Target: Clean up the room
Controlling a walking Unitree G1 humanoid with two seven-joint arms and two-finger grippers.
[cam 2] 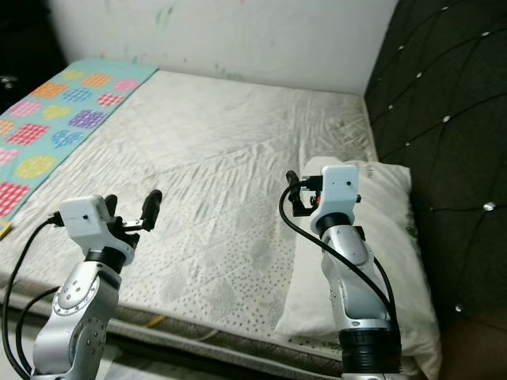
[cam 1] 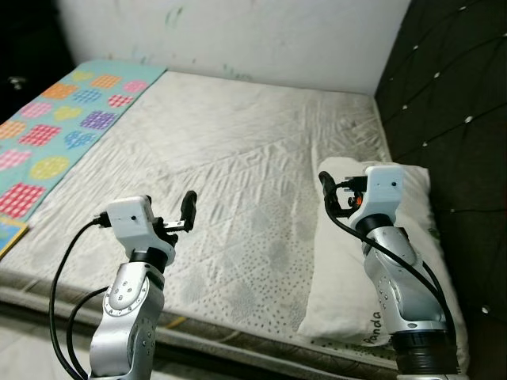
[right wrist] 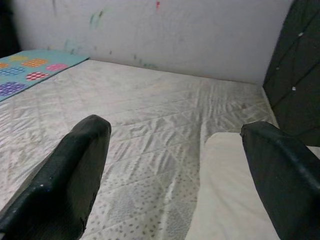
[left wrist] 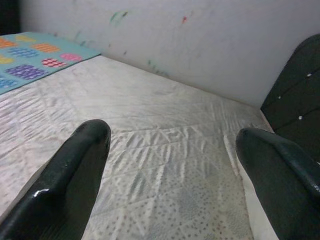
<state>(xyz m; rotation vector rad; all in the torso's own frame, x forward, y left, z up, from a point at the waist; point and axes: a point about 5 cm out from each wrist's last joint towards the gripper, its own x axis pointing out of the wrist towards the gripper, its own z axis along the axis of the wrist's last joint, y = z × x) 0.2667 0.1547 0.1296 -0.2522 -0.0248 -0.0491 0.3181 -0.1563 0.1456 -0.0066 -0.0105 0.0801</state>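
The robot stands at the long edge of a bed [cam 1: 238, 158]. A white pillow [cam 1: 348, 269] lies on the bed at the headboard end, along the near edge, close to the dark padded headboard [cam 1: 451, 95]. A blanket [cam 1: 55, 134] with bright checked patches lies across the left end of the bed.

The left tool [left wrist: 170, 175] hangs over the near edge of the bed, with its two black fingers wide apart and nothing in them. The right tool [right wrist: 175, 170] hangs over the inner edge of the pillow, also wide open and holding nothing.

The pillow looks like the thing to tidy, though that is a guess. To do it well, the right tool should come down on the pillow's edge, pinch a good fold of the soft cloth, and lift slowly so it does not slip. The left tool could take the other side so the pillow does not sag.

The pillow has some writing near its near edge. It looks like "Panda" [cam 1: 372, 328]. There is a small green mark [cam 1: 434, 231] on its side, too small to read.
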